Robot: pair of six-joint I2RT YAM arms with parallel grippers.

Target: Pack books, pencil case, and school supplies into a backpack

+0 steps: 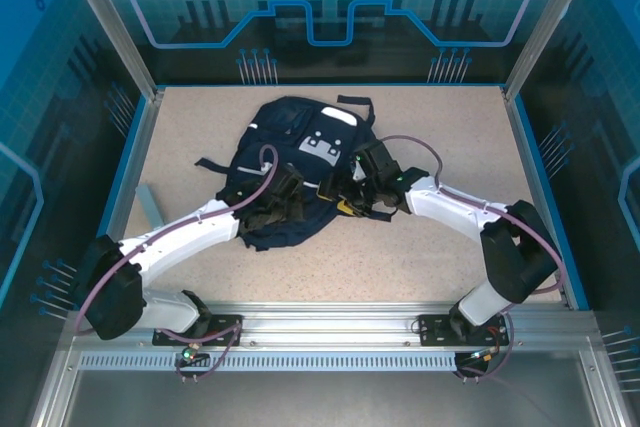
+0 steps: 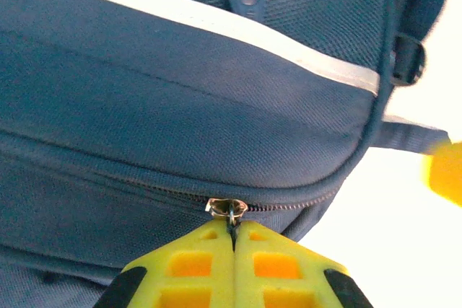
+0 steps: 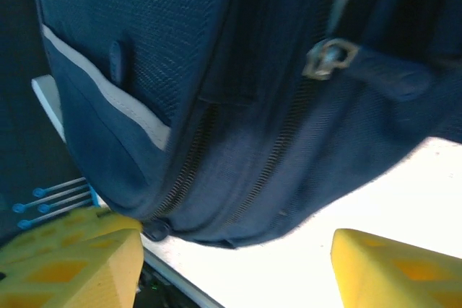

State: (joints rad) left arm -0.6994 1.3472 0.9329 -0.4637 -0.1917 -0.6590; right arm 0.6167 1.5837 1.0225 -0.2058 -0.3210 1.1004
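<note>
The dark navy backpack (image 1: 300, 152) lies flat in the middle of the table, its grey patches facing up. My left gripper (image 1: 268, 209) rests on its near left part. In the left wrist view that gripper (image 2: 234, 239) is shut, its yellow fingertips pinching the metal zipper pull (image 2: 229, 209) on a closed zipper line. My right gripper (image 1: 345, 195) sits at the backpack's near right edge. In the right wrist view it (image 3: 234, 261) stands open, its fingers (image 3: 79, 265) wide apart below the backpack's zippered side (image 3: 238, 142). A second metal pull (image 3: 328, 58) hangs higher up. The books, pencil case and school supplies are out of view.
A small grey-blue flat piece (image 1: 150, 205) lies near the table's left edge. A blue rim (image 1: 125, 177) and transparent walls enclose the speckled tabletop (image 1: 440, 137). Black straps (image 1: 355, 105) trail off the backpack's far side.
</note>
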